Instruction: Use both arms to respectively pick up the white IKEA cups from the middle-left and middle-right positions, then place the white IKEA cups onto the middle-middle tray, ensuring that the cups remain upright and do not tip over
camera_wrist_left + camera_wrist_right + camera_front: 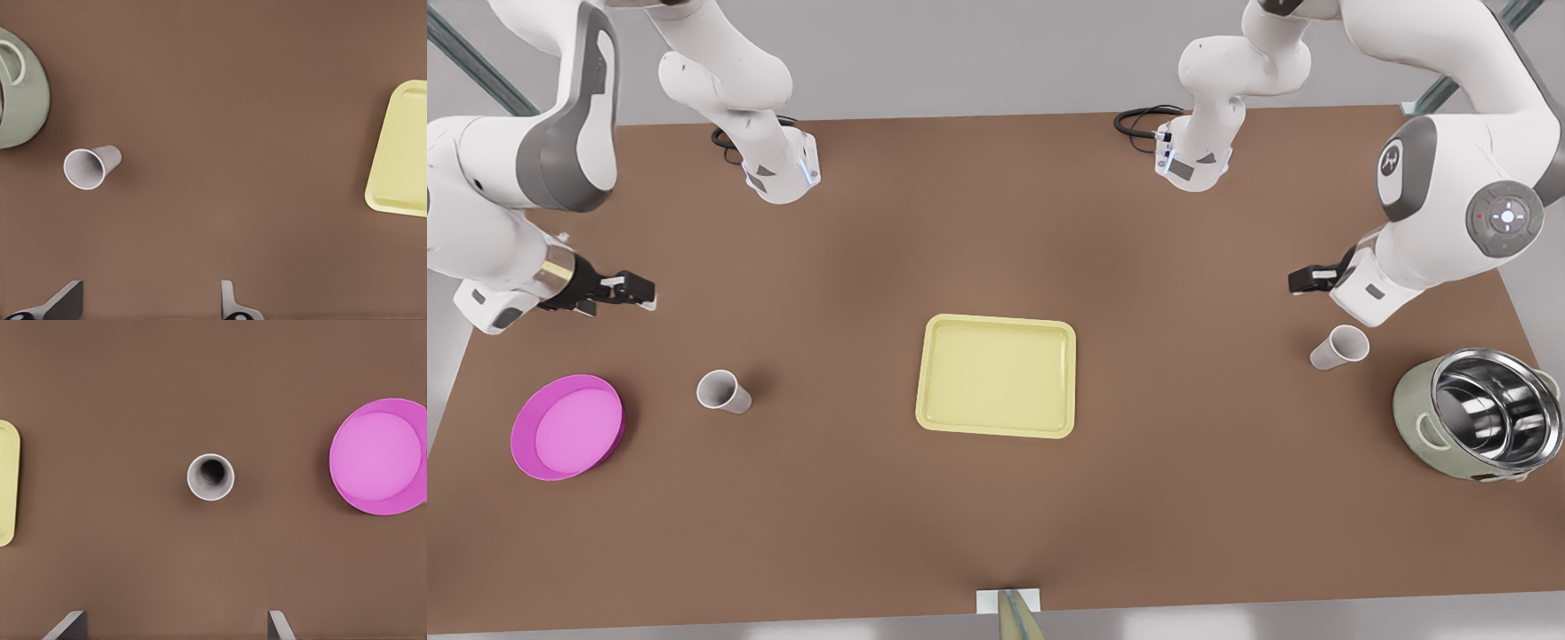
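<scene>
Above the table [996, 533], on the front view's right, the left tool [1309, 280] hangs in the air, black fingers [230, 303] spread wide with nothing between them. Just below it in that view stands one white cup [1339, 347], upright on the brown surface, apart from the tool. From the left wrist view the same cup [91, 167] sits near the pale green pot [23, 100], not touching it. In the front view the pot [1476, 416] stands past the cup toward the right edge, steel lining bright inside.

On the front view's left, the right tool [633, 291] also hangs clear of the table, fingers [67, 627] set wide and empty. The second white cup [723, 391] stands upright on the table near it, mouth up. The right wrist view looks almost straight down into this cup [211, 477], dark at the bottom. A round pink dish [567, 427] lies beside the cup toward the table's left edge, well apart from it.

Between the two cups, at the table's middle, lies the pale yellow tray [996, 427], flat, well apart from both cups and both tools.
</scene>
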You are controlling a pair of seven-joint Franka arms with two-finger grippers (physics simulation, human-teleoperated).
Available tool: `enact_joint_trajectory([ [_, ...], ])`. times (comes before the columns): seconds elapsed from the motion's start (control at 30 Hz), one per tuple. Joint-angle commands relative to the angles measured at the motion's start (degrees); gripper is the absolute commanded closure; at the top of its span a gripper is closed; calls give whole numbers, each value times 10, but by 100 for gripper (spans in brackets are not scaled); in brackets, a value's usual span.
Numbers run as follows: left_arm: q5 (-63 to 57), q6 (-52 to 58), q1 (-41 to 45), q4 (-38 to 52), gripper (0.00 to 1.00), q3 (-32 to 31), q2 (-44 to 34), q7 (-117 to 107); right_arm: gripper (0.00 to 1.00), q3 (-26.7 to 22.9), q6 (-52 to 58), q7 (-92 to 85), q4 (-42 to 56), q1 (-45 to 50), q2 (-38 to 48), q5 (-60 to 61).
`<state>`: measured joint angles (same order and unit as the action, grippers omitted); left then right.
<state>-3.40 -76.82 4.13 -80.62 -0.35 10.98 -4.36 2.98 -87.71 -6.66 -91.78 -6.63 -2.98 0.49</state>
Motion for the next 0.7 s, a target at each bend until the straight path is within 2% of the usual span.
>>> enact_joint_trajectory([
  [0.0, 0, -2, 0, 0, 0, 0, 0, 36, 0, 0, 0, -6, 0, 1, 0, 0],
  [0.13, 0, -7, -3, 0, 0, 6, 14, 39, 0, 0, 0, -11, 0, 0, -5, 0],
  [0.23, 7, -136, -46, -19, 0, 34, 74, 40, 0, -3, -52, -19, 25, -3, -81, -4],
  [0.33, 4, -245, -55, -85, 0, 82, 81, 121, 0, -3, -98, -19, 45, -3, -158, -5],
  [0.43, 1, -272, -56, -128, 0, 110, 81, 130, 0, -3, -161, -17, 35, -2, -195, -2],
  [0.5, 1, -272, -58, -147, 0, 116, 81, 130, 0, -3, -191, -17, 6, -8, -199, -1],
  [0.6, 1, -356, -67, -205, 0, 137, 82, 129, 0, -3, -251, -12, -47, -9, -193, 0],
  [0.67, 1, -383, -75, -213, 0, 146, 91, 128, 0, -4, -299, 2, -74, -8, -193, 0],
])
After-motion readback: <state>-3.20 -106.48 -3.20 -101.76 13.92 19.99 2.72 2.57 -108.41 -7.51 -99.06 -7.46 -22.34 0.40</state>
